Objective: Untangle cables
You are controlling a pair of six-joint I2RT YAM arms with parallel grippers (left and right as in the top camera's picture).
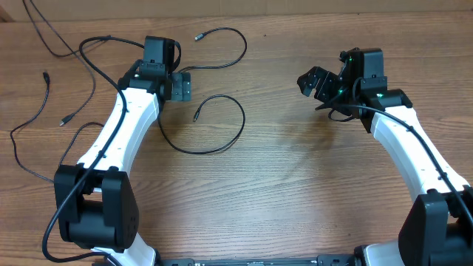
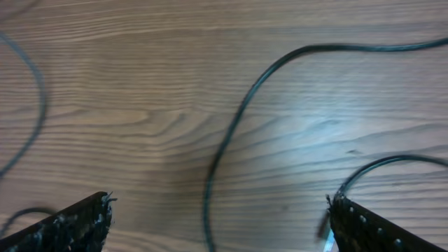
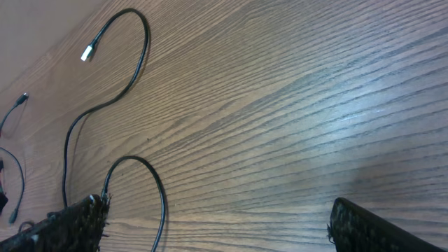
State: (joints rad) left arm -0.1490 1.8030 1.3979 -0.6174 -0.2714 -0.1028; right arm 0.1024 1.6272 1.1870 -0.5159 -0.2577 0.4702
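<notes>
Two thin black cables lie on the wooden table in the overhead view. One cable (image 1: 238,43) curls from a metal plug at the top centre back toward my left gripper (image 1: 182,85). A second cable (image 1: 242,122) loops from a plug at mid-table round under the left arm. My left gripper is open well above the table. In the left wrist view a cable (image 2: 213,168) runs between its open fingers (image 2: 220,201). My right gripper (image 1: 310,80) is open and empty, away from the cables. The right wrist view shows its fingers (image 3: 218,204), a cable with a plug (image 3: 143,42) and a loop (image 3: 159,189).
More thin black cords (image 1: 46,89) with small plugs lie at the far left of the table, beside the left arm's own thicker wires (image 1: 96,44). The table's far edge runs along the top. Bare wood (image 1: 295,170) lies between the two arms.
</notes>
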